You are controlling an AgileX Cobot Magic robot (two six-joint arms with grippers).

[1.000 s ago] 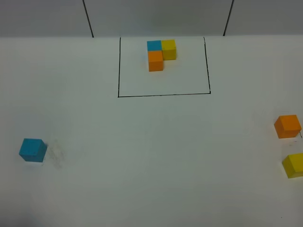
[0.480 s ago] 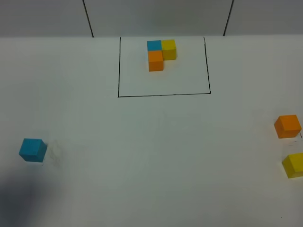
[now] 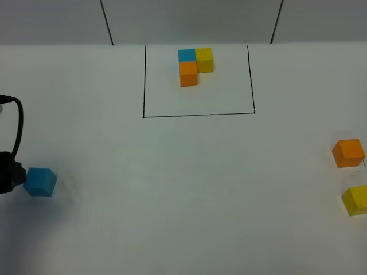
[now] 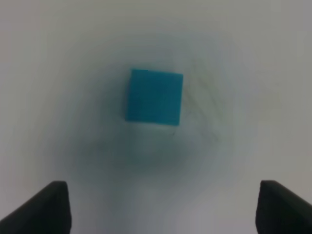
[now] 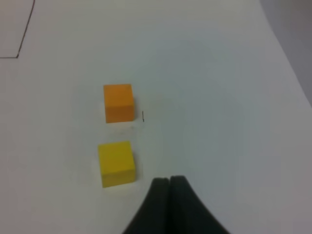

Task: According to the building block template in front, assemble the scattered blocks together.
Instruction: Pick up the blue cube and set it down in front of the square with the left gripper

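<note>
The template [image 3: 191, 65] is an L of blue, yellow and orange cubes inside a thin black rectangle [image 3: 198, 115] at the table's far middle. The loose sky-blue cube [image 3: 40, 181] lies at the near left. My left arm [image 3: 8, 177] enters from the left edge right beside it. In the left wrist view my left gripper [image 4: 161, 209] is open, with the blue cube [image 4: 154, 96] ahead of its fingertips [image 4: 44, 209]. The loose orange cube [image 3: 348, 153] and yellow cube [image 3: 355, 200] lie at the right edge. My right gripper [image 5: 169, 200] is shut and empty beside the yellow cube [image 5: 116, 163], with the orange cube [image 5: 118, 102] beyond.
A black cable [image 3: 17, 123] loops above my left arm. Two dark seams [image 3: 106, 23] run up the back wall. The white table's right edge [image 5: 287, 68] slants past the two cubes. A corner of the black outline [image 5: 22, 46] shows in the right wrist view.
My left arm has come into the exterior view from the left edge and now sits next to the blue cube. No cube has moved.
</note>
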